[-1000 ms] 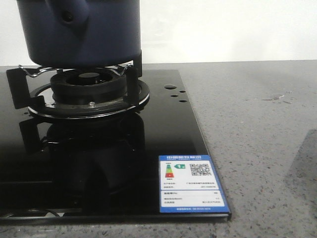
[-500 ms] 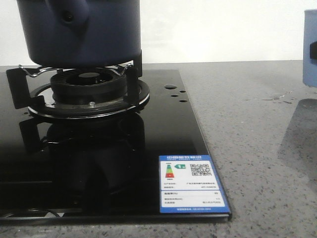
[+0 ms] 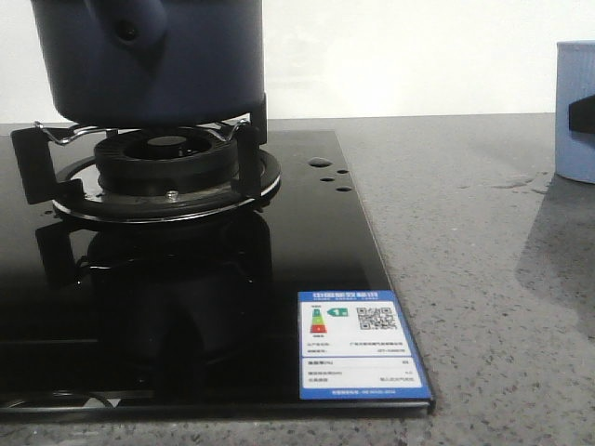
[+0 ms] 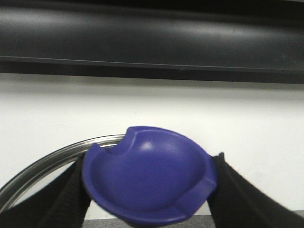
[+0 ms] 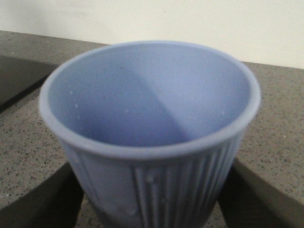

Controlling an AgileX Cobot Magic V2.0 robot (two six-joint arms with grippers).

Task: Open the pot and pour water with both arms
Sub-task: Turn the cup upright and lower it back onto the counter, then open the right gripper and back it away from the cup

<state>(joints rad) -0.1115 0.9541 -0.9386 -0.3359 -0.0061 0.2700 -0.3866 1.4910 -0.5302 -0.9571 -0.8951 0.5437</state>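
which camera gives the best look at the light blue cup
The right wrist view: the cup fills it, rim, inside and ribs visible, between the gripper's fingers. The front view shows only its edge; the left wrist view none.

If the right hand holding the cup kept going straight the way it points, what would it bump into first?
Probably the pale wall. The right hand is shut on the cup, and beyond it only grey counter shows before the wall. Depth is unclear, so that's a guess.

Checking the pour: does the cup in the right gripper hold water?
No, the cup shows a bare inside with only a few droplets on its wall.
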